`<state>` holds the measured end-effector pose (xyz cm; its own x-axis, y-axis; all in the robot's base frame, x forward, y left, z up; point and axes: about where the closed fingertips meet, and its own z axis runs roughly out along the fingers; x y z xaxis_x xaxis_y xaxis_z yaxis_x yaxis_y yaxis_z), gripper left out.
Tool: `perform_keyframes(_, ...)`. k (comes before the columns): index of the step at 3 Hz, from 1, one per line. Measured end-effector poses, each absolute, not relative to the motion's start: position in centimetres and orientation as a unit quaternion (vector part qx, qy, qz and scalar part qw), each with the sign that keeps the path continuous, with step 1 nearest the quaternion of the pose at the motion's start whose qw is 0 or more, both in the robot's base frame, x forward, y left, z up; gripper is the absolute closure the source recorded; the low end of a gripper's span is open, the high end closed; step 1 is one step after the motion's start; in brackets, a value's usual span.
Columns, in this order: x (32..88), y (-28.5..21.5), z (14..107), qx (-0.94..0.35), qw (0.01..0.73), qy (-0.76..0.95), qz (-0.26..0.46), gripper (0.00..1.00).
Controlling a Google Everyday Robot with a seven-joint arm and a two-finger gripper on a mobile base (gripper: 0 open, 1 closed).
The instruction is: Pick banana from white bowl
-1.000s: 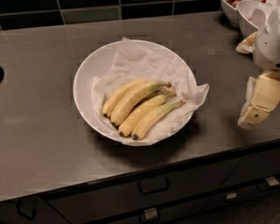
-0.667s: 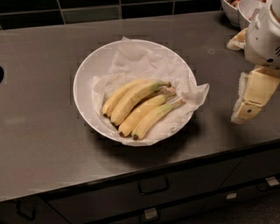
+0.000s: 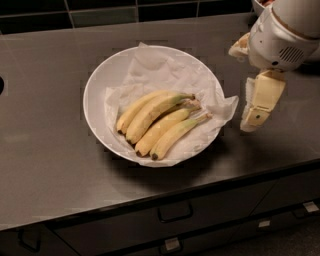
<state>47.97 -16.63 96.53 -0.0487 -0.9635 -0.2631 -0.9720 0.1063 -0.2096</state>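
Note:
The white bowl (image 3: 100,85) sits at the middle of the dark counter, lined with crumpled white paper. Several yellow bananas lie in it side by side. The banana (image 3: 155,112) is the plump one, second from the back, green-tinged toward its dark stem tip at the right. My gripper (image 3: 243,87) is just right of the bowl's rim, above the counter, open and empty. One cream finger (image 3: 261,100) hangs down next to the paper's right corner, and the other (image 3: 240,47) sits farther back. It touches none of the bananas.
The counter's front edge (image 3: 165,197) runs below the bowl, with drawers and handles (image 3: 175,212) underneath. A dark tiled wall (image 3: 100,12) stands behind. A small dark round spot shows at the far left. Part of another bowl (image 3: 259,5) shows at the top right.
My gripper and arm have moved left, closer to the bowl's right rim. The bowl and bananas have not moved.

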Motion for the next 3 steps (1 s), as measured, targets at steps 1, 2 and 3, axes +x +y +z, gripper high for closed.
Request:
perform_keyframes(1, 49.3, -14.5, 95.4, -0.694, 0.17, 0.699, 0.038, 0.0)
perform_keyframes(2, 49.3, -14.5, 95.4, -0.694, 0.17, 0.699, 0.038, 0.0)
perform_keyframes(3, 49.9, -12.2, 95.2, -0.717, 0.167, 0.675, 0.045, 0.0)
